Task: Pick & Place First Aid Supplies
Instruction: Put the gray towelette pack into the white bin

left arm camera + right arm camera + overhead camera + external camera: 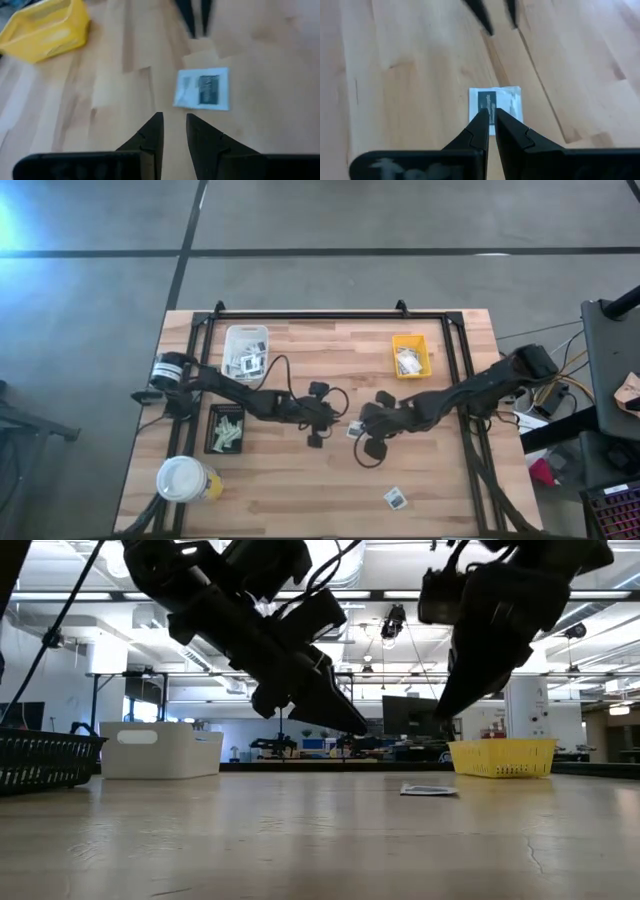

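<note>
Overhead, both arms reach to mid-table. The left gripper [322,418] and right gripper [368,423] face each other, with a white packet [354,430] lying flat on the table [300,480] between them. A second packet [395,498] lies alone near the front edge, right of centre. The white tray [245,348] at far left and the yellow tray [410,355] at far right each hold packets; the black tray [225,428] at left holds pale strips. A white-lidded tub stands near the front left corner.

Low view: both grippers hang above the wood, tips slanting down toward each other. One packet [428,789] lies flat, in front of the yellow tray [503,756]. White tray [160,750] at left, black tray [45,760] at the left edge.

Left wrist: the fingers [150,140] stand a little apart with nothing between them, above bare wood. The packet [202,89] lies just beyond them, off to one side. The other arm's tips show blurred past it.

Right wrist: the fingers [477,131] are nearly closed, a thin gap between them, nothing gripped. Their tips overlap the packet [506,102]; whether they touch it I cannot tell.
</note>
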Controlling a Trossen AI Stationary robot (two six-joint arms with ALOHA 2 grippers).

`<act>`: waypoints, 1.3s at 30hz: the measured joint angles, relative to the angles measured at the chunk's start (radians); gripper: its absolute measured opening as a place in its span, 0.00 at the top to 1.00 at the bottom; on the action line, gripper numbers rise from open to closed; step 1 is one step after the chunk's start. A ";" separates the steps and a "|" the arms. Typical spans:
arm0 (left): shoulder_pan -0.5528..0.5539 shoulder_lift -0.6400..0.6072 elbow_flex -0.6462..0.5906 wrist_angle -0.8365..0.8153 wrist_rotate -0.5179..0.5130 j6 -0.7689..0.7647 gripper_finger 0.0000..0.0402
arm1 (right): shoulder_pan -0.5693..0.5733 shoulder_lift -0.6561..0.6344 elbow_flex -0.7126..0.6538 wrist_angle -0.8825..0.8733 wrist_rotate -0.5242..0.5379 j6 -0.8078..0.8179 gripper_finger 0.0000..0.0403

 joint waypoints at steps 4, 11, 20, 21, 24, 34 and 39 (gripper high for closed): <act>-0.001 0.002 0.020 0.000 0.044 0.063 0.81 | 0.002 -0.051 0.000 -0.060 0.000 0.000 0.93; -0.004 0.002 0.041 0.017 0.093 0.110 0.81 | 0.003 -0.083 0.000 -0.099 0.001 0.004 0.93; -0.003 0.069 0.043 0.139 0.146 0.090 0.81 | 0.002 -0.055 -0.001 -0.098 0.003 0.004 0.93; -0.004 0.086 0.043 0.169 0.152 0.085 0.81 | 0.002 -0.048 -0.001 -0.097 0.004 0.003 0.93; 0.000 0.131 0.043 0.257 0.156 0.084 0.81 | 0.002 -0.035 -0.001 -0.095 0.004 0.002 0.93; 0.031 0.241 0.124 0.291 0.161 0.048 0.98 | 0.002 -0.033 -0.006 -0.097 0.003 0.001 0.93; 0.040 0.262 0.128 0.281 0.169 0.003 0.99 | 0.002 -0.033 -0.009 -0.098 0.003 0.001 0.93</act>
